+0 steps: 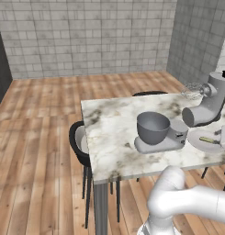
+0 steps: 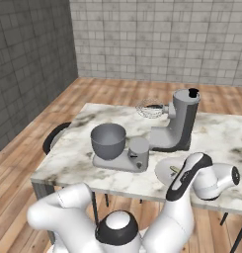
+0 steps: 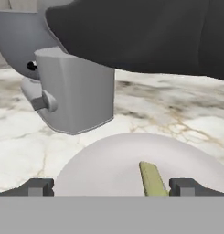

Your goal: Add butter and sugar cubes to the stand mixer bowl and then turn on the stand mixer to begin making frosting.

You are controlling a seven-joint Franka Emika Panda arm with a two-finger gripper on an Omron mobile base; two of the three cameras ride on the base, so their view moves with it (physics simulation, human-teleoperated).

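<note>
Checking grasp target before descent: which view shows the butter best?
Hand view: the butter lies on the white plate, large but partly blocked, between the open gripper fingertips. The left base view shows it as a thin sliver on the plate. The right base view shows only a sliver beside the arm.

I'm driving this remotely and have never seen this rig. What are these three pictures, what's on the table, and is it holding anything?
The machine is a white arm on a driving base. Two pictures come from cameras on the base, behind the arm to its left and right; the third looks along its hand. On the marble table stands a grey stand mixer, head tilted back, with its dark stand mixer bowl on the base. Beside it lies a white plate carrying the yellow-green butter. In the hand view the end effector hangs open just over the plate, the butter near one of its fingertips, and holds nothing. I cannot make out the sugar cubes.
</note>
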